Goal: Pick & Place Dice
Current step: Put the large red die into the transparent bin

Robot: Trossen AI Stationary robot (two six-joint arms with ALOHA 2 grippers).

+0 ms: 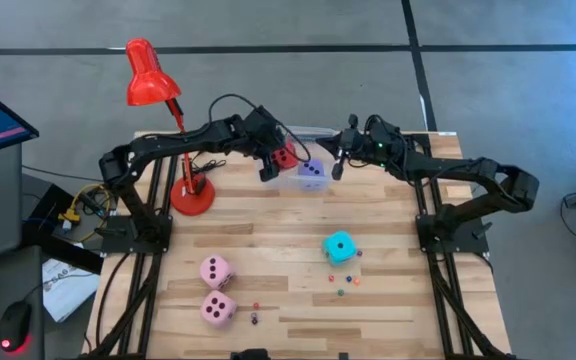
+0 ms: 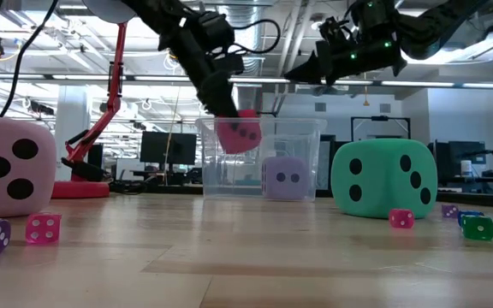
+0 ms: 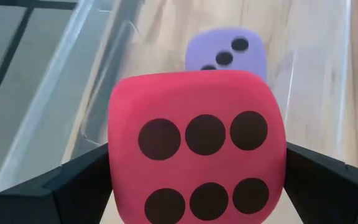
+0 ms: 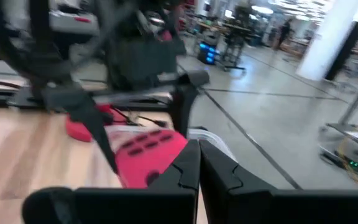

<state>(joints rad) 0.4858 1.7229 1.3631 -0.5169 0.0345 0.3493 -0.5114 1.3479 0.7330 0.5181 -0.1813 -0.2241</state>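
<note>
Dice are the job here. One red die [image 3: 197, 149] sits between the left gripper [image 3: 197, 180]'s wide-open fingers, above the clear bin [image 2: 259, 158] near the table [image 1: 298, 290]'s far edge. I cannot tell if it is squeezed or let go. It looks soft and light, best held by two flat sides. A lavender die [image 2: 282, 178] lies inside. The right gripper [image 1: 340, 160] is shut, holding nothing, beside the bin. The bin's walls are hard to see.

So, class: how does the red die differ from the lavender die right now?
The red die hangs between the left gripper's fingers over the clear bin; the lavender die rests on the bin's floor. In the left wrist view, red shows six pips, lavender three. Both are soft-looking cubes with dark pips.
</note>
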